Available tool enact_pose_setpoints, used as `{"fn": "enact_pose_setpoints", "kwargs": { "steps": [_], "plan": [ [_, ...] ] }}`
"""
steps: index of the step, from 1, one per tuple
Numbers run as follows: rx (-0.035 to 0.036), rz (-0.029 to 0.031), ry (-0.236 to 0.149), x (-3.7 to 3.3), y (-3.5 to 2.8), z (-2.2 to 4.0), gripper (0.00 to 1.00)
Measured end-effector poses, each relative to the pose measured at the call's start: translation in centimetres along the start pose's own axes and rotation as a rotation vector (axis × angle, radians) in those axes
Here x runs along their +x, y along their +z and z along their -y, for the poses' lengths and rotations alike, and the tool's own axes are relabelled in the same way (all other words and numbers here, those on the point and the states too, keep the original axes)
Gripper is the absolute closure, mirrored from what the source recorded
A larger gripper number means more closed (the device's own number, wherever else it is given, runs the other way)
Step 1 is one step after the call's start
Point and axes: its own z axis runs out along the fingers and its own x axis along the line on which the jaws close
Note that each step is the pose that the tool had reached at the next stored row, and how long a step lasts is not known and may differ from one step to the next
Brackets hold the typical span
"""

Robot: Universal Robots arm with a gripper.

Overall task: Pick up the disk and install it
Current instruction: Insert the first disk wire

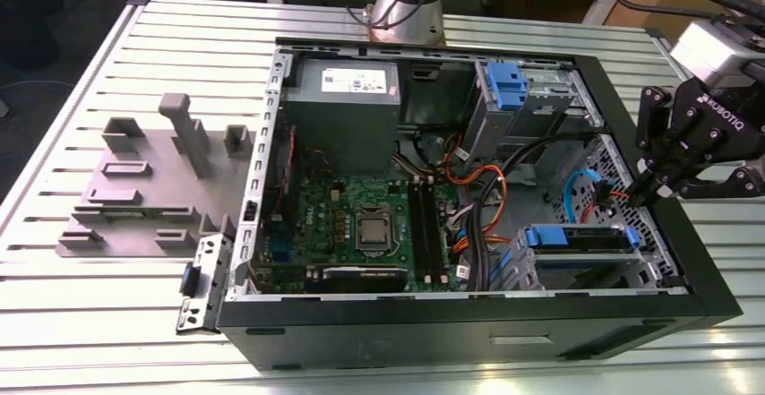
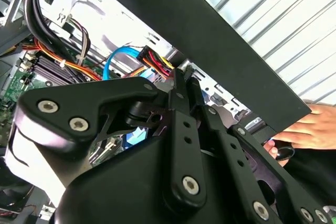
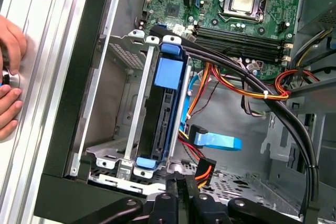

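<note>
Tool [image 1: 665,191] hovers at computer case's [image 1: 478,323] edge on exterior view's right, jaws pressed together, holding nothing. Disk [image 3: 167,109] sits in drive cage. Person's hand [image 3: 8,77] rests on tabletop [image 1: 96,314]. Best approach: descend squarely, avoiding cables [image 3: 247,85].

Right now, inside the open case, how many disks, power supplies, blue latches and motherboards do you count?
disk: 1
power supply: 1
blue latch: 3
motherboard: 1
Total: 6
</note>
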Motion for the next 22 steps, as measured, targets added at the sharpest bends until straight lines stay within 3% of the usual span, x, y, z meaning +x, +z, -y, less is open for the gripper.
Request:
{"fn": "enact_pose_setpoints", "kwargs": {
  "steps": [13,17,18,19,22],
  "plan": [
    [0.0033,-0.0005,0.000,-0.33,0.16,-1.76,0.82],
    [0.0037,-0.0004,0.000,-0.26,0.17,-1.88,0.82],
    [0.0041,0.0018,0.000,-0.15,0.19,-1.91,0.82],
    [0.0054,0.0086,0.000,-0.01,0.22,-1.94,0.82],
    [0.0110,0.0381,-0.003,0.36,0.29,-2.01,0.82]
  ]
}}
